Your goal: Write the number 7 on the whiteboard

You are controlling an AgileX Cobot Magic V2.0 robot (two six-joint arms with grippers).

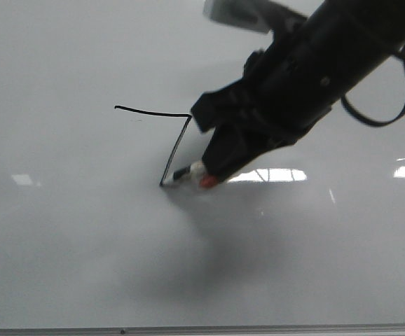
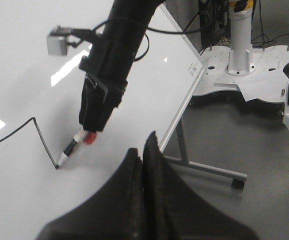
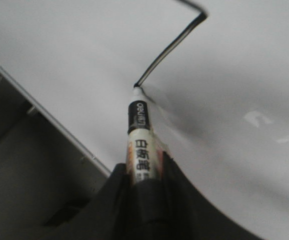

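A black number 7 (image 1: 176, 145) is drawn on the whiteboard (image 1: 62, 238): a short top stroke joined to a slanting downstroke. My right gripper (image 1: 213, 171) is shut on a white marker (image 1: 188, 172), whose tip touches the lower end of the downstroke. The right wrist view shows the marker (image 3: 140, 145) clamped between the fingers, its tip at the end of the line of the number 7 (image 3: 169, 47). In the left wrist view, my left gripper (image 2: 144, 150) is shut and empty, held off the whiteboard (image 2: 149, 80) beside its edge, with the marker (image 2: 70, 149) and the number 7 (image 2: 42, 140) visible.
The whiteboard's thin metal edge (image 1: 258, 328) runs along the near side. The board stands on a grey metal frame (image 2: 204, 167) with a caster. A white robot base plate (image 2: 244, 75) sits on the floor beyond.
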